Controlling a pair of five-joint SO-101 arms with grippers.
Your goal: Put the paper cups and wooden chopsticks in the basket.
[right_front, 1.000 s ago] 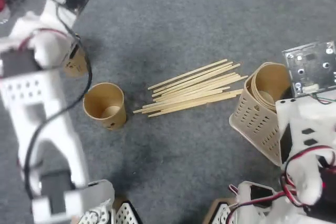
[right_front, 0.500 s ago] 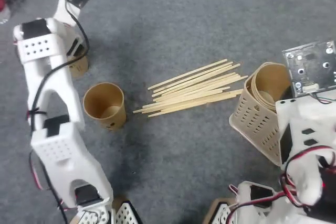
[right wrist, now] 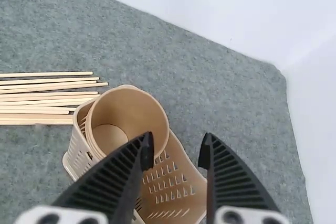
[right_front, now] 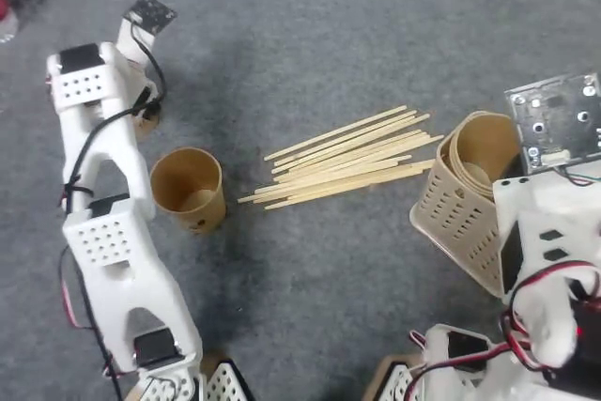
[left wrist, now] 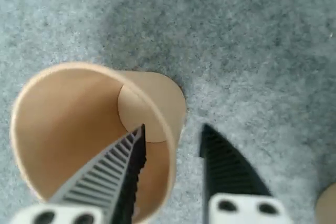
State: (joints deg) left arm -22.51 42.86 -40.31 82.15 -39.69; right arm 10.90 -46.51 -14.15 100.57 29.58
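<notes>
the left arm [right_front: 99, 138] has straightened out from its folded pose of a second ago, and in the last half second it has slid a touch to the right, stretched toward the far left of the grey mat [right_front: 329, 63]. the cups, sticks, basket and right arm lie as before. the left gripper [left wrist: 173, 129] straddles the wall of a paper cup [left wrist: 79, 129]: one finger sits inside the cup, the other outside, jaws parted with the rim between them and not pressed on it. a second cup [right_front: 188, 190] stands upright just near of that spot. the wooden chopsticks [right_front: 343, 159] lie in a loose bundle mid-mat. the basket [right_front: 460, 218] lies tilted at the right with a third cup [right_front: 484, 152] inside. the right gripper [right wrist: 176, 142] hangs over the basket, jaws a little apart, holding nothing.
</notes>
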